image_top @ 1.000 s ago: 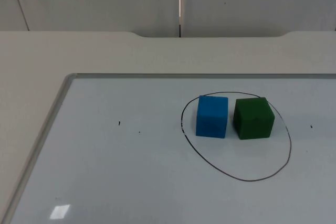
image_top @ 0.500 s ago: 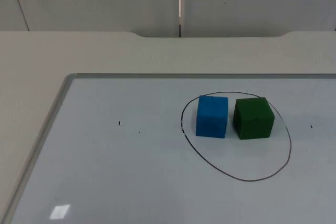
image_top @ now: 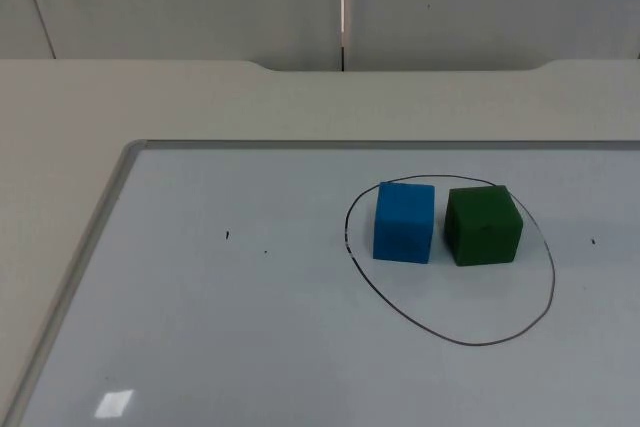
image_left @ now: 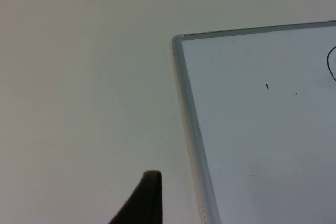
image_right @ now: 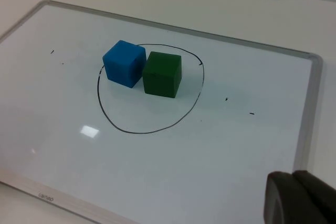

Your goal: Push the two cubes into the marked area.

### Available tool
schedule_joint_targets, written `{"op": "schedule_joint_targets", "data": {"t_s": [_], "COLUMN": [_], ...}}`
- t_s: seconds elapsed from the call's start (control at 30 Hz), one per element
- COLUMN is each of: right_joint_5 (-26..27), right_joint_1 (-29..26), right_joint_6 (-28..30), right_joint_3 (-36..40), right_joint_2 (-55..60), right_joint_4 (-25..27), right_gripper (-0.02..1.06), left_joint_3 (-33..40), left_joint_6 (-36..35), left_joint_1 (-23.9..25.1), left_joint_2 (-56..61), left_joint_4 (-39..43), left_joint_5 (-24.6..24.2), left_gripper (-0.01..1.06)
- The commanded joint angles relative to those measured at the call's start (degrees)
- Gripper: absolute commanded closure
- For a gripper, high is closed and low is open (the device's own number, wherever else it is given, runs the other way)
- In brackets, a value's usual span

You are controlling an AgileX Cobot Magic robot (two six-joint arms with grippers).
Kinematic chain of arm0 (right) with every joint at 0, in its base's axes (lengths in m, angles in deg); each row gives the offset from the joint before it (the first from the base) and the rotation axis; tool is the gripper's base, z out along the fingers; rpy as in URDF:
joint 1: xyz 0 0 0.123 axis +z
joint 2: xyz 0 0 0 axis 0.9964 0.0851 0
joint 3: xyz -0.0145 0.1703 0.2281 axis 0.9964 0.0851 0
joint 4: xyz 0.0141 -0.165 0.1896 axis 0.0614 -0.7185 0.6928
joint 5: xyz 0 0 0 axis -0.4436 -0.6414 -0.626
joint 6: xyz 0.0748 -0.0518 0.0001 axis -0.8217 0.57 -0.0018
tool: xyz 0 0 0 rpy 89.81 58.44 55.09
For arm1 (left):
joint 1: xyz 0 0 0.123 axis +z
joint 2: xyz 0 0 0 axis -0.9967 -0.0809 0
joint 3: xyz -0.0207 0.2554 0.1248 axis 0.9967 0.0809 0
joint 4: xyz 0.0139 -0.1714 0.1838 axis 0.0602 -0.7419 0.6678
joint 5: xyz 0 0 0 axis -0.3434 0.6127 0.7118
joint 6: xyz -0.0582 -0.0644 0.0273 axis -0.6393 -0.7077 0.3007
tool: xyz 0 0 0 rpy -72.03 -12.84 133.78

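A blue cube (image_top: pixel 404 222) and a green cube (image_top: pixel 483 225) sit side by side, almost touching, inside a black hand-drawn oval (image_top: pixel 549 282) on the whiteboard. The blue cube's far left corner is right at the line. The right wrist view looks at the blue cube (image_right: pixel 124 63), the green cube (image_right: pixel 163 73) and the oval (image_right: pixel 137 131) from a distance. My right gripper (image_right: pixel 294 199) is shut on nothing, held well back from the cubes over the board's near right part. My left gripper (image_left: pixel 149 198) waits over bare table, left of the board's frame.
The whiteboard's metal frame (image_top: pixel 100 232) runs along the left and far sides; it also shows as frame (image_left: pixel 189 119) and frame (image_right: pixel 310 108). A few small black marks (image_top: pixel 227 236) dot the board. Beige table (image_top: pixel 200 102) lies beyond, ending at the grey partition.
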Motion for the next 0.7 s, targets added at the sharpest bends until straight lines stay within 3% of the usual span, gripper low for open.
{"op": "schedule_joint_targets", "data": {"t_s": [0.0,0.13,0.2,0.27,0.33,0.37,0.43,0.47,0.67], "right_joint_5": [0.1,0.1,0.1,0.1,0.1,0.1,0.1,0.1,0.1], "right_joint_1": [-0.2,-0.2,-0.2,-0.2,-0.2,-0.2,-0.2,-0.2,-0.2], "right_joint_6": [0.3,0.3,0.3,0.3,0.3,0.3,0.3,0.3,0.3], "right_joint_3": [0.1,0.1,0.1,0.1,0.1,0.1,0.1,0.1,0.1], "right_joint_2": [-0.2,-0.2,-0.2,-0.2,-0.2,-0.2,-0.2,-0.2,-0.2], "right_joint_4": [-0.4,-0.3,-0.3,-0.3,-0.3,-0.3,-0.3,-0.3,-0.2], "right_gripper": [1.04,1.01,0.89,0.71,0.41,0.41,0.09,-0.01,0.0], "left_joint_3": [0.4,0.4,0.4,0.4,0.4,0.4,0.4,0.4,0.4], "left_joint_6": [0.0,0.0,0.0,0.0,0.0,0.0,0.0,0.0,0.0], "left_joint_1": [0.1,0.1,0.1,0.1,0.1,0.1,0.1,0.1,0.1], "left_joint_2": [0.2,0.2,0.2,0.2,0.2,0.2,0.2,0.2,0.2], "left_joint_4": [0.3,0.3,0.3,0.3,0.3,0.3,0.3,0.3,0.3], "left_joint_5": [0.5,0.5,0.5,0.5,0.5,0.5,0.5,0.5,0.5], "left_gripper": [0.0,0.0,0.0,0.0,0.0,0.0,0.0,0.0,0.0]}}
